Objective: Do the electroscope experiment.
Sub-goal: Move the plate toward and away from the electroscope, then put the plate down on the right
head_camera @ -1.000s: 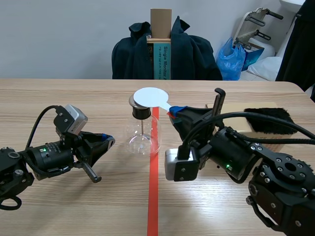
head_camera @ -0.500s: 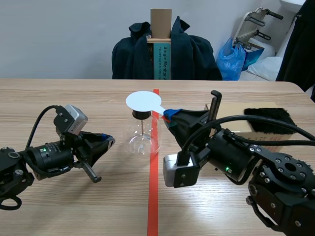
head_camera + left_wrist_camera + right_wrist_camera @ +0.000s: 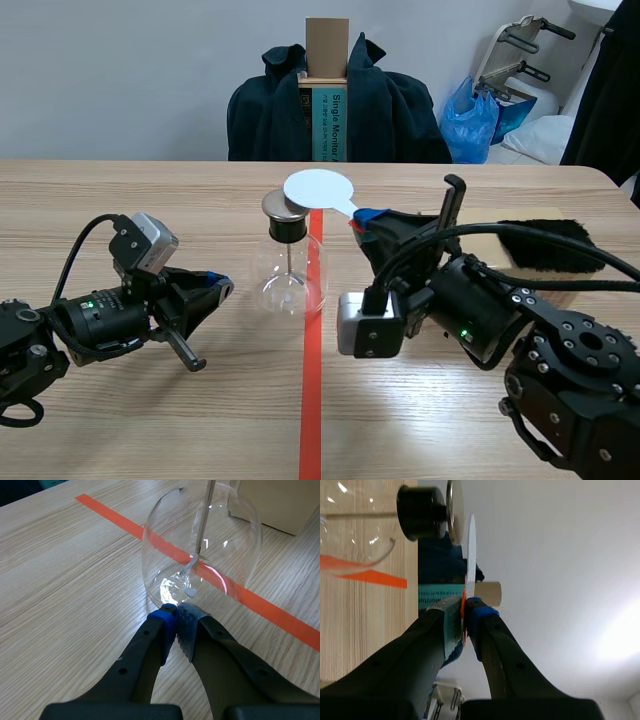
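Well, the glass bottle (image 3: 288,278) stands near the middle of the wooden table (image 3: 150,200), with the red tape line (image 3: 310,400) running under its side at about three o'clock. A black cork (image 3: 285,229) plugs its neck and a round metal plate (image 3: 277,205) lies on top. A thin rod (image 3: 204,515) hangs down inside the glass (it has a little bent tip at the end).

The right gripper (image 3: 366,217) sits at about two o'clock from the bottle and is pinched tight on the handle of a white paddle (image 3: 318,187). The round part of the paddle is at two o'clock from the metal plate. Seen from the right wrist, the paddle (image 3: 471,550) stands on its edge just beside the plate (image 3: 454,507), and I cannot tell if they touch.

The left gripper (image 3: 216,286) is low on the table at about nine o'clock from the bottle. Its two fingers are squeezed together with nothing in them, and their tips are right at the foot of the glass (image 3: 200,550).

A brown box (image 3: 280,505) lies at three o'clock from the bottle, and some black fur (image 3: 545,245) rests on top of it, past the right arm. Across the table, at twelve o'clock, a dark coat (image 3: 400,110) hangs over a chair, with a blue bag (image 3: 470,120) near it.
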You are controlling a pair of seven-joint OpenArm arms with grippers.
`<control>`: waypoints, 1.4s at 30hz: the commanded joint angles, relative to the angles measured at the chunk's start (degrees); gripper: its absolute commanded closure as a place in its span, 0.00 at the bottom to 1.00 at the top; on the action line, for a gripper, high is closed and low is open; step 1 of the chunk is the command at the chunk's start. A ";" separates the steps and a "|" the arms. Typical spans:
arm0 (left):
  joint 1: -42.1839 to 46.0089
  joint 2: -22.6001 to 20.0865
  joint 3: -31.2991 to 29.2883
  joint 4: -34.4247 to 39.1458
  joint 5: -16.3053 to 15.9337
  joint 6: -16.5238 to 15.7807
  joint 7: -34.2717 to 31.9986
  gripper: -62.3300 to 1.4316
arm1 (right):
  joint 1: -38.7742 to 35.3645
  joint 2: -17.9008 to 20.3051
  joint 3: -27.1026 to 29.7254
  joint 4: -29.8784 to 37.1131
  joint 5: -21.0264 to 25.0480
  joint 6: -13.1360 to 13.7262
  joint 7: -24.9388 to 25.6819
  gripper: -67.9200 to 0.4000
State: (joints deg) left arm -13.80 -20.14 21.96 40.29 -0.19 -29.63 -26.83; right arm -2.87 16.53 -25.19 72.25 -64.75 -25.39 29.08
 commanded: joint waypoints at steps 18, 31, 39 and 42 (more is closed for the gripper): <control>-0.33 0.24 -0.76 1.66 -0.63 -0.09 -0.83 0.93 | 0.63 2.10 0.92 0.74 1.64 -7.23 -12.46 0.98; 0.79 -0.39 -0.76 3.21 -0.68 -0.13 -0.81 0.93 | -7.69 14.43 0.92 6.08 11.50 -10.93 -17.92 0.98; 12.94 -7.80 -2.36 21.31 -2.12 -0.13 -0.31 0.64 | -8.85 11.87 0.74 2.25 10.49 -11.06 -21.73 0.96; 20.11 -11.19 -5.42 30.05 -3.56 -0.13 0.22 0.48 | -8.87 9.90 0.74 -0.33 8.68 -11.04 -21.86 0.96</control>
State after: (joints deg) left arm 5.13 -30.50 17.85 69.25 -2.42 -29.85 -25.93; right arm -12.91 26.65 -24.99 72.10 -55.88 -35.79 7.42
